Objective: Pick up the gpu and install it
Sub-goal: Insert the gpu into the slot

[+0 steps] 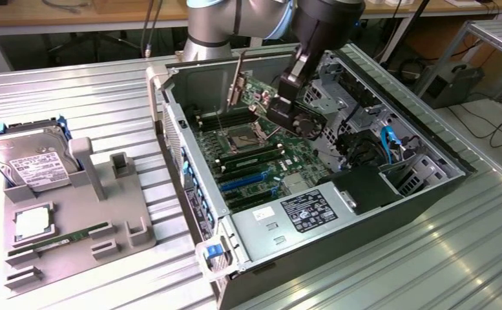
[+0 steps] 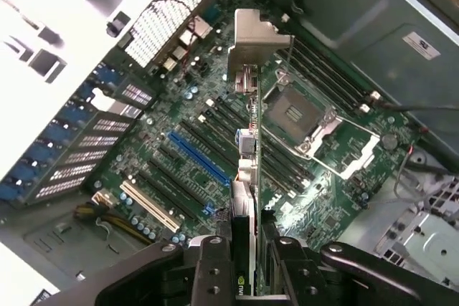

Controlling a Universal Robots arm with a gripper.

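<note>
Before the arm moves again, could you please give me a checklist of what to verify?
1. The gpu clamped in the gripper: ok.
2. The gpu inside the case, over the motherboard: ok.
3. The blue slot empty: ok.
4. The gpu seated in a slot: not ok, it hangs above the board.
5. The gpu's edge lined up with the blue slot: cannot tell.

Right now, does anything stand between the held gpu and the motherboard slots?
Nothing visible does. The hand grips the gpu edge-on above the motherboard. The blue slot and its neighbours below look bare, with open air between.
</note>
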